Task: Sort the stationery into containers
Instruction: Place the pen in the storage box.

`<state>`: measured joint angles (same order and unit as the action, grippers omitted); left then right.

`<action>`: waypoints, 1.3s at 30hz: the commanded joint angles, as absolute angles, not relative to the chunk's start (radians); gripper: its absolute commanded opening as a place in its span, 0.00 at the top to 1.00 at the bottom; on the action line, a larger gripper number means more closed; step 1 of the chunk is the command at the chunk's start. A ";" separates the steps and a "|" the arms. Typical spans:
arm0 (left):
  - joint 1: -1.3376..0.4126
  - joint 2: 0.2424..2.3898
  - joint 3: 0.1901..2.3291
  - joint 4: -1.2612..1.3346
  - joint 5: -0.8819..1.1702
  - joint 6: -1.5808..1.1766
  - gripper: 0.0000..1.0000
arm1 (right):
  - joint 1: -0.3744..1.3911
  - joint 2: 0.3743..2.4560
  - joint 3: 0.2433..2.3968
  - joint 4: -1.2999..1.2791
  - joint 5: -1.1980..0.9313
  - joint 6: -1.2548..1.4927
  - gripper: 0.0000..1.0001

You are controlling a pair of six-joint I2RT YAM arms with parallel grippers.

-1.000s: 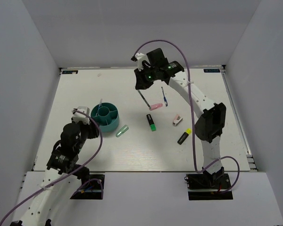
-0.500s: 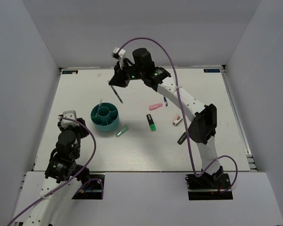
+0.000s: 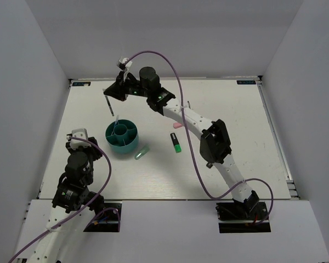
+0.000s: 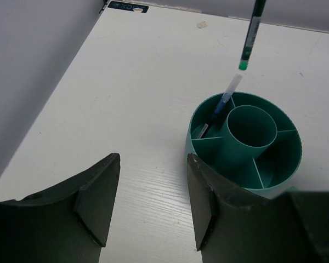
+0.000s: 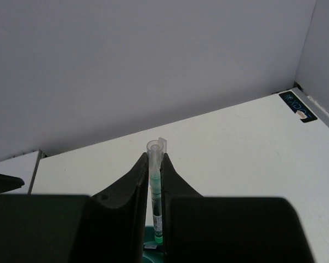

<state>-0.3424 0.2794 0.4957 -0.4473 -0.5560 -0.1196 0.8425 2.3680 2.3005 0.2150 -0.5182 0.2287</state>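
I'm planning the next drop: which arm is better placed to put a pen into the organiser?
Right: the right gripper is shut on a green-tipped pen hanging near the far rim of the teal organiser; the left gripper is open and empty.

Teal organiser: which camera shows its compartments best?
The left wrist view: the organiser sits close, central tube and dividers plain. The top view shows it small; the right wrist view, barely a sliver at its bottom edge.

pen point(image 3: 109, 104) above organiser point(image 3: 126, 147); marker point(image 3: 141, 153), highlighter point(image 3: 176, 142) — right
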 commanded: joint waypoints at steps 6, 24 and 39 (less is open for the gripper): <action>-0.339 0.276 0.494 -0.440 -0.568 -0.110 0.38 | 0.885 2.372 2.237 0.431 -0.480 0.261 1.00; -0.341 0.275 0.494 -0.445 -0.560 -0.117 0.38 | 0.887 2.345 2.020 0.523 -0.468 0.262 1.00; -0.339 0.273 0.494 -0.443 -0.558 -0.115 0.38 | 0.891 2.341 1.967 0.531 -0.468 0.276 1.00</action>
<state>-0.3424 0.2794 0.4957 -0.4477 -0.5579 -0.1196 0.8906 2.3852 1.9789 0.4736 -0.4793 0.2775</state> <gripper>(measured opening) 0.624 0.121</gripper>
